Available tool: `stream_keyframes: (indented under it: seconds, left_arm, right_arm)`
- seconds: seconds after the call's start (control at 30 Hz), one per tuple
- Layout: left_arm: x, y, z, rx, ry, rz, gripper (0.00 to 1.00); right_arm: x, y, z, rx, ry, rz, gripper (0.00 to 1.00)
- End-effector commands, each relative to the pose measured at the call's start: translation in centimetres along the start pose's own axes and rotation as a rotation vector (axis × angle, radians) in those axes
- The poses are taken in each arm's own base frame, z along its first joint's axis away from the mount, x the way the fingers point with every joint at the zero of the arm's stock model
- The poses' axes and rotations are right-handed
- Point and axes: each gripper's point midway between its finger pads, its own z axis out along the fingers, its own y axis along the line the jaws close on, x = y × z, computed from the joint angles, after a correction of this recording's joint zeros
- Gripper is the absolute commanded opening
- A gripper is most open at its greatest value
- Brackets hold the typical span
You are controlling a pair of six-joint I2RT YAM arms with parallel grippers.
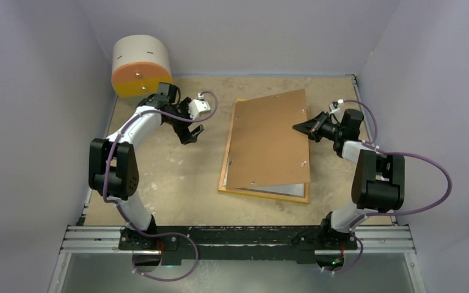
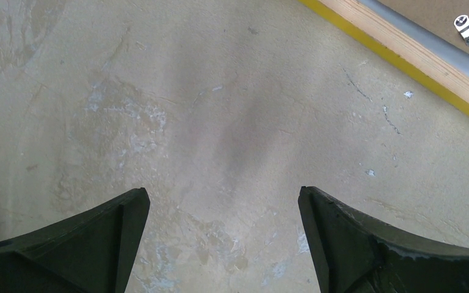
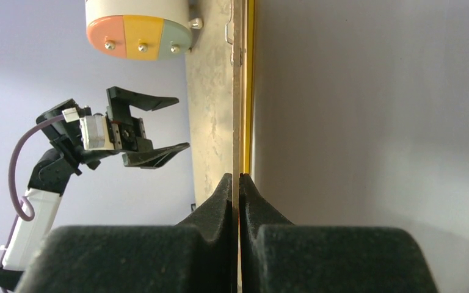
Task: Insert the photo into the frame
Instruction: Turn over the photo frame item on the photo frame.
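Observation:
The yellow frame (image 1: 222,177) lies face down mid-table, and its wood-coloured rim (image 2: 412,52) shows in the left wrist view. A pale grey sheet (image 1: 281,190) lies inside it, which looks like the photo's plain back (image 2: 439,38). A brown backing board (image 1: 269,140) leans over both, raised on its right side. My right gripper (image 1: 299,128) is shut on the board's right edge, and the thin board edge (image 3: 237,91) is pinched between the pads (image 3: 220,201). My left gripper (image 1: 190,127) stands open over bare table left of the frame, with nothing between its fingers (image 2: 122,232).
A white cylinder with an orange and yellow face (image 1: 140,64) stands at the back left corner, close behind the left arm. A small metal clip (image 2: 467,29) sits on the board. Lilac walls close in the table on three sides.

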Motion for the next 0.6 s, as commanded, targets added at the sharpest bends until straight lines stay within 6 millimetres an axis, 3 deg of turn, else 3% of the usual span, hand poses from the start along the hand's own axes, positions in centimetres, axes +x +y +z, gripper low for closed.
stream_keyframes:
  seconds: [0.0,0.57]
  left_arm:
    - [-0.3,-0.3,-0.1,0.001,-0.008,0.025,1.00]
    - [0.3,-1.3,-0.5,0.011,0.005,0.036,1.00]
  right_arm:
    - [-0.8,2.7,-0.3,-0.065,0.004,-0.067,0.00]
    - [-0.1,1.5,-0.8,-0.055,-0.016,-0.010,0.00]
